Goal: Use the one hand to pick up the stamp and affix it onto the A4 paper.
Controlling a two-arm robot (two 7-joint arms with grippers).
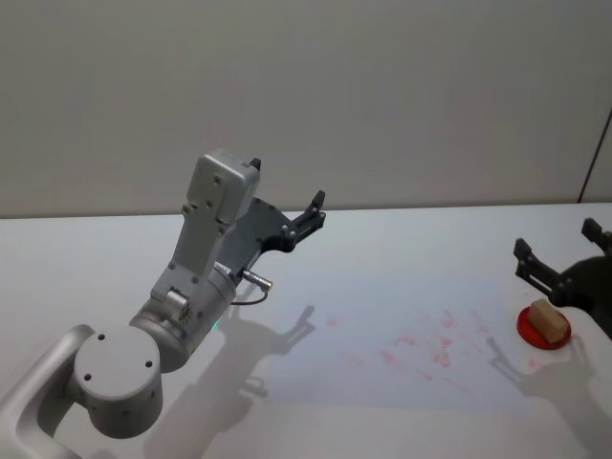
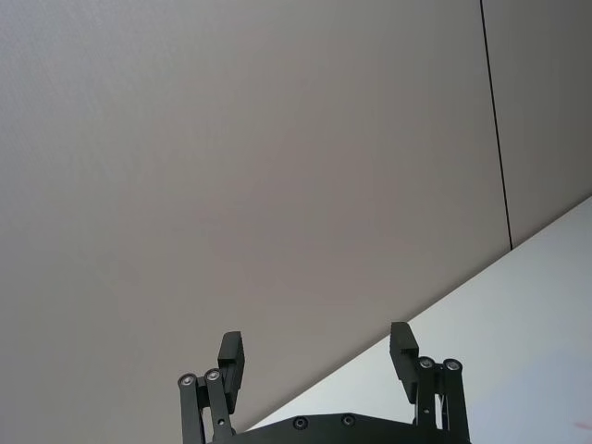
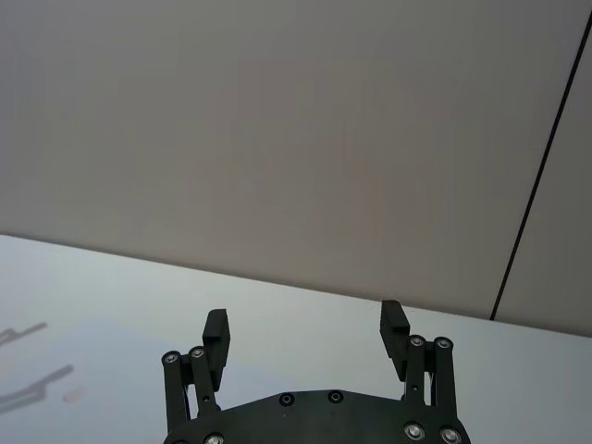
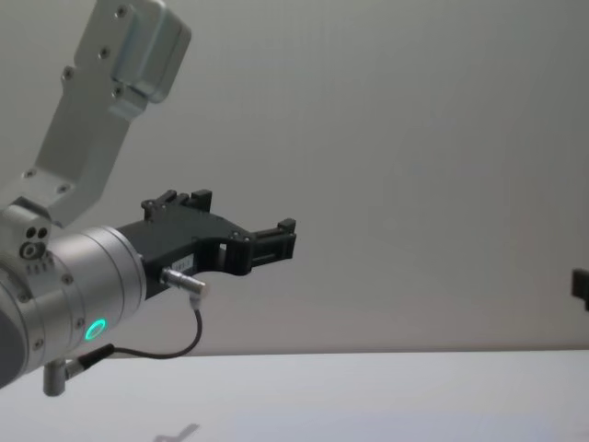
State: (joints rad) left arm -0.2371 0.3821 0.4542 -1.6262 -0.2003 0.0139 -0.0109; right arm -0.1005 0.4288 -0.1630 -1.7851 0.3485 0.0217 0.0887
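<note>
Left hand idles raised, open. Right hand hangs wide open, empty, near the stamp on its red pad beside the paper; light stiff wood, probably best pinched across its sides.

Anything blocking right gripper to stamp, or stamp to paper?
Nothing visible. The right gripper is open near the stamp, which sits on a red pad by the A4 paper's right edge. The left gripper is raised well to the left.

stamp: pale matt wood; left arm housing: smooth silver metal; table: smooth matt white.
</note>
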